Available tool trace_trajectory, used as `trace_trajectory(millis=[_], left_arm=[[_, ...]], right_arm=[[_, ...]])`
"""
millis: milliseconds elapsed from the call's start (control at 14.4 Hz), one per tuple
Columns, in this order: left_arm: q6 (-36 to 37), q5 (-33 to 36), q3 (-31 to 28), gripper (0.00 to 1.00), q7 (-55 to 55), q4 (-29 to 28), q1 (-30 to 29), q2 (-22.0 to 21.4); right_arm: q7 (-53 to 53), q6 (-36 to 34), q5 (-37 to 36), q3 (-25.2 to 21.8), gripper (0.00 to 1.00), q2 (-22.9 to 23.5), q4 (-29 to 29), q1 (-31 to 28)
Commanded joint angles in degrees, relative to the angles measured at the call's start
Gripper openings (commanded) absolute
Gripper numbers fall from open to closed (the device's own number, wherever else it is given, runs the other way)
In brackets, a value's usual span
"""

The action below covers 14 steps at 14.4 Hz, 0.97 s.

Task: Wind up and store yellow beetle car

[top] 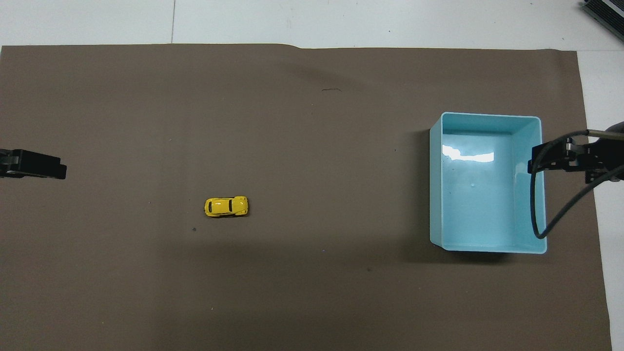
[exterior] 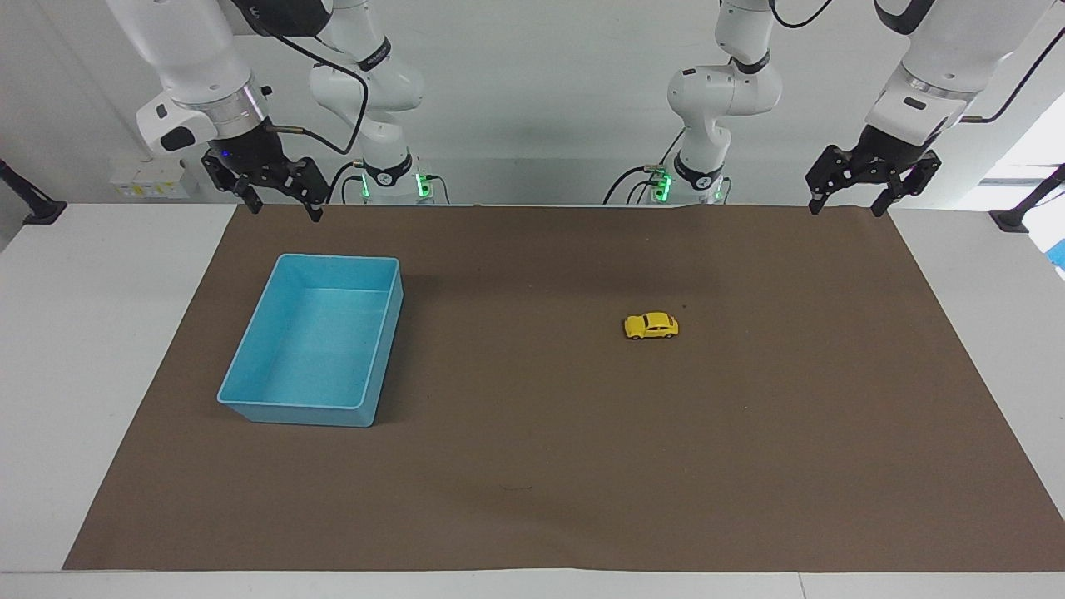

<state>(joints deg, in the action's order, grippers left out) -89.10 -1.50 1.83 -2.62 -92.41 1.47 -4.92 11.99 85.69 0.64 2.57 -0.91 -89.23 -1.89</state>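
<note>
**Car on the mat, both grippers raised and apart from it**

Facing view: the yellow beetle car (exterior: 651, 326) sits on its wheels on the brown mat (exterior: 541, 466), right of frame centre, side-on to the camera. Overhead view: the same car (top: 226, 206) lies left of centre, long axis across the frame. Nothing touches it.

The blue bin (exterior: 250, 366) stands on the mat at left of centre in the facing view, right of centre in the overhead view (top: 487, 123). It is open-topped, and no object shows inside. Car and bin are well apart, with bare mat between them.

Left gripper (exterior: 846, 206): upper right of the facing frame, hanging over the mat's edge nearest the robots, at the left arm's end of the table. Its 2 fingers are spread, with nothing between them. In the overhead view only its tip shows, at the left edge of the frame (top: 33, 165).

Right gripper (exterior: 284, 207): upper left of the facing frame, over the mat's edge nearest the robots, above the bin in the frame. Its fingers are also spread and hold nothing. In the overhead view it enters at the right edge (top: 560, 156), overlapping the bin's outer wall, with a black cable (top: 536, 214) looping below it.

The white table (exterior: 91, 333) shows around the mat.
</note>
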Motion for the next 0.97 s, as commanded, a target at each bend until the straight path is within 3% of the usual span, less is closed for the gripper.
trace_trajectory(millis=[0,278,904], left_arm=[[0.3,-0.2,0.2,1.00,-0.1,-0.6,-0.3,-0.8],[0.3,-0.2,0.7,1.00,1.5,-0.7,-0.2,-0.8],[0.4,-0.4,1.0,1.00,21.8,-1.0,2.4,-0.8]], right_arm=[[-1.2,-0.3,0.8,0.1,1.00,-0.5,-0.1,-0.6],[-1.2,-0.3,0.8,0.1,1.00,-0.5,-0.1,-0.6],[-1.2,-0.3,0.8,0.1,1.00,-0.5,-0.1,-0.6]])
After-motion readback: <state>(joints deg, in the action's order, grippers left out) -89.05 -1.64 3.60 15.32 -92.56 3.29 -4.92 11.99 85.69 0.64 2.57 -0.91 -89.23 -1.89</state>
